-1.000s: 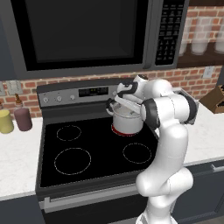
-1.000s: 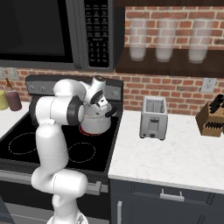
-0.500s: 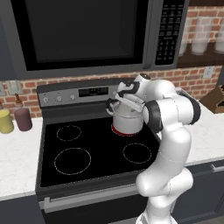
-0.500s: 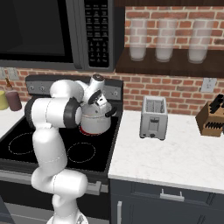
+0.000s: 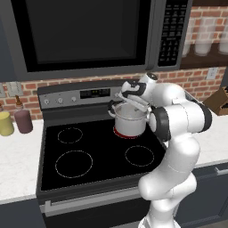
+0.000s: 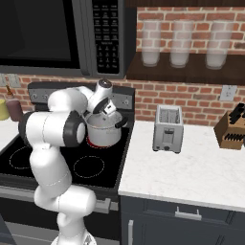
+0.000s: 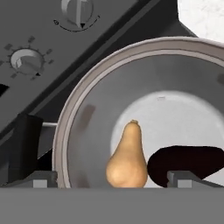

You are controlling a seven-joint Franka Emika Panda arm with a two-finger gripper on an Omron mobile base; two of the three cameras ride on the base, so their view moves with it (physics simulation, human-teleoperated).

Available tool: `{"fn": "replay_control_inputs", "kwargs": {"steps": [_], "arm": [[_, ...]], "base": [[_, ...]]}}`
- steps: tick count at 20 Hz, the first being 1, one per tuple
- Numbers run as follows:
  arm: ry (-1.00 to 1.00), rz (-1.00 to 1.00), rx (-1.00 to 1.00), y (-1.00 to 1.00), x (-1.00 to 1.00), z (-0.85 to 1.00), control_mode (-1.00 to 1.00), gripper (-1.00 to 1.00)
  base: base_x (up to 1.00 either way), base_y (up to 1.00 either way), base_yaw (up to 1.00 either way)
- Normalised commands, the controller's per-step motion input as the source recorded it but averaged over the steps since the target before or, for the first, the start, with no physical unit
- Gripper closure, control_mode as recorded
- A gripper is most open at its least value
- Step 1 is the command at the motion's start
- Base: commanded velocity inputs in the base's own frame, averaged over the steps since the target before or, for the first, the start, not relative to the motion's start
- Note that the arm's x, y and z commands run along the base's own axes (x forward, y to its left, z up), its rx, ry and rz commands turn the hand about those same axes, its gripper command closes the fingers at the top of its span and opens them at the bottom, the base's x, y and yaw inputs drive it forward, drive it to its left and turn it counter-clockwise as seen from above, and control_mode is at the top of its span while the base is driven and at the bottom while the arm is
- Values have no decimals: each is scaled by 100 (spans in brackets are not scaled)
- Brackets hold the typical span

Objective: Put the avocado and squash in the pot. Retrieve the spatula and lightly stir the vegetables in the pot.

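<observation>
Hovering just above the silvery-white cylindrical steel pot [image 5: 130,122] on the stove's far right burner, the two-finger gripper [image 5: 127,95] has its jaws spread wide and grasps nothing. The hand view looks straight down into that pot [image 7: 78,127]: the tan-orange pear-shaped squash [image 7: 127,157] lies on the pot floor with its narrow neck pointing toward the stove's control knobs [image 7: 25,61], and the dark egg-shaped avocado [image 7: 186,159] lies just beside it, close enough that they may touch. Both vegetables sit directly below the open fingers, so the loading part of the task looks finished.

What the next move turns on is the slim teal spatula, and I cannot place it anywhere in these pictures. The counter to the right of the stove carries a steel toaster [image 6: 167,128] and a wooden knife block [image 6: 234,127]; the counter to the left holds a yellow jar [image 5: 6,123] and a dark maroon bottle [image 5: 23,119]. So which way the spatula lies from the hand, and how its long handle runs, cannot be told. My judgement is that the arm must first lift clear of the pot rim and the base or hand turn to search.
</observation>
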Motion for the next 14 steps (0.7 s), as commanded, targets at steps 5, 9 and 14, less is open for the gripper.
{"fn": "replay_control_inputs", "kwargs": {"steps": [5, 9, 14], "arm": [[-15, 0, 1, 0, -25, 0, -100, -100], [-14, -1, 2, 0, -24, 1, -100, -100], [-9, -1, 5, -1, -29, 32, -100, -100]], "base": [[0, 0, 0], [0, 0, 0], [0, 0, 0]]}}
